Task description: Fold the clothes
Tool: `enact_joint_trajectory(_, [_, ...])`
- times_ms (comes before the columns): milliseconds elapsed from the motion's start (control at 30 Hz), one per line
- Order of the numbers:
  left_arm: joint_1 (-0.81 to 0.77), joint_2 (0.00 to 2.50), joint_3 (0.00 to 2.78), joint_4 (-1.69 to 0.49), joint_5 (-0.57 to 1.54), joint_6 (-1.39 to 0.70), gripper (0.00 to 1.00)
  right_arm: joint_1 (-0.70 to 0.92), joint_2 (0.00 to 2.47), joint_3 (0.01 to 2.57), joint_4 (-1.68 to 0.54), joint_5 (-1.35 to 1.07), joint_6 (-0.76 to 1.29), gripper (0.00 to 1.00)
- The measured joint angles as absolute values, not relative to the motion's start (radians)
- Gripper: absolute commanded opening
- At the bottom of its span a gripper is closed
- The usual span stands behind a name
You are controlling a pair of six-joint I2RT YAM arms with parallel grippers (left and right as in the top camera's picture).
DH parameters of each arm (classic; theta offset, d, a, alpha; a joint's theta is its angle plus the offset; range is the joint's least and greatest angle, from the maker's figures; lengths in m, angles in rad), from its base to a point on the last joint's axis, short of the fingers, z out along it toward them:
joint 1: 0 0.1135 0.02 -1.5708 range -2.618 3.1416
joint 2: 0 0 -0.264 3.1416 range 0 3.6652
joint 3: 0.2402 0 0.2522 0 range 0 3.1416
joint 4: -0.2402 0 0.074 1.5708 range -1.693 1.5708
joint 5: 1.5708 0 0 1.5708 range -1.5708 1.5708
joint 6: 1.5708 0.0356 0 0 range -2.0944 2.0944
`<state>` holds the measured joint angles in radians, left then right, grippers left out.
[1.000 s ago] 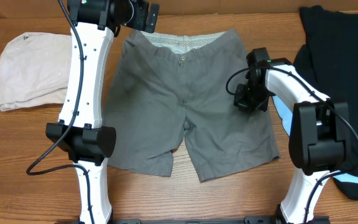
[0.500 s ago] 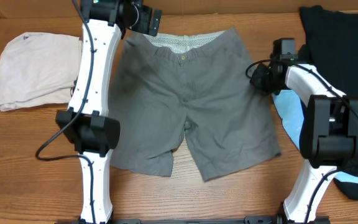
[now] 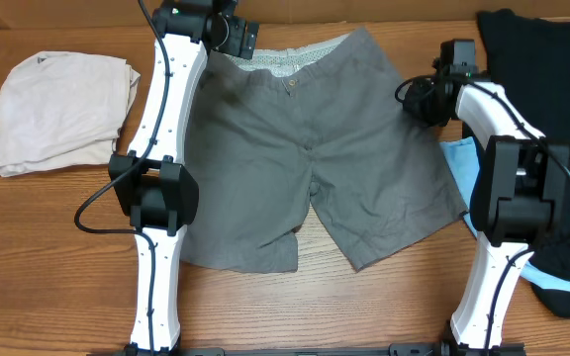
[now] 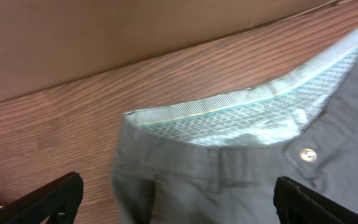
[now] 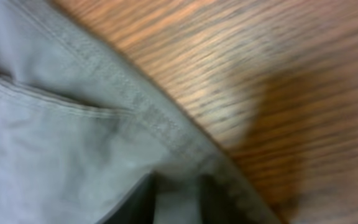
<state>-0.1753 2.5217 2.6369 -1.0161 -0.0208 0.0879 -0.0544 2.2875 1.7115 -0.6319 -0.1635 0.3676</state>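
The folding was not yet begun, as far as one could judge: the shorts [image 3: 315, 148] lay spread flat in the middle of the table [image 3: 47, 257], waistband [image 4: 229, 109] at the far side and both legs toward the near side, with no part laid over another. All the folds were left to do.

The left gripper [image 3: 236, 38] hovered over the far left corner of the waistband; its fingers [image 4: 55, 196] stood wide apart and held nothing. The right gripper [image 3: 422, 101] was at the right edge of the shorts, but its wrist view was blurred, so I cannot tell how its jaws stood.

A cream garment [image 3: 62, 109] lay well to the left. A light-blue garment [image 3: 456, 163] was just beside the right leg, and a black garment [image 3: 537, 59] was further right; these could be in the way of a fold on that side
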Motion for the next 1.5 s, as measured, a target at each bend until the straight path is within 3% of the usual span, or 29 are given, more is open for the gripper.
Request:
enact_joint_trajectory(133, [-0.139,2.559,2.637,-1.016,-0.029,0.085,1.00,-0.055,2.330,1.876,-0.889,-0.146,0.329,0.57])
enact_joint_trajectory(500, [-0.009,2.661,2.635,-0.953,-0.018,0.143,1.00,-0.039,2.355,2.324,-1.407,-0.173,0.242,0.59])
enact_joint_trajectory(833, [-0.018,2.769,2.635,-0.890,0.126,0.191,0.94,0.056,2.356,2.428,-1.526,-0.177,0.221,0.57])
enact_joint_trajectory(900, [-0.022,2.790,2.635,-0.889,0.141,0.194,0.89,0.066,2.356,2.428,-1.530,-0.178,0.220,0.56])
enact_joint_trajectory(967, [-0.025,2.796,2.635,-0.880,0.152,0.196,0.76,0.070,2.356,2.428,-1.531,-0.179,0.216,0.55])
enact_joint_trajectory(1033, [-0.031,2.796,2.635,-0.880,0.159,0.203,0.38,0.072,2.356,2.428,-1.536,-0.179,0.216,0.54])
enact_joint_trajectory(1067, [-0.035,2.796,2.635,-0.881,0.163,0.203,0.27,0.072,2.356,2.428,-1.538,-0.179,0.217,0.54])
enact_joint_trajectory(1200, [-0.053,2.796,2.635,-0.900,0.166,0.199,0.06,0.072,2.356,2.428,-1.550,-0.179,0.226,0.53])
enact_joint_trajectory(1367, [-0.050,2.791,2.649,-0.985,0.130,0.095,0.04,0.072,2.356,2.428,-1.565,-0.178,0.232,0.53])
enact_joint_trajectory(1500, [-0.013,2.779,2.681,-1.181,0.077,-0.019,0.07,0.072,2.356,2.428,-1.571,-0.178,0.232,0.54])
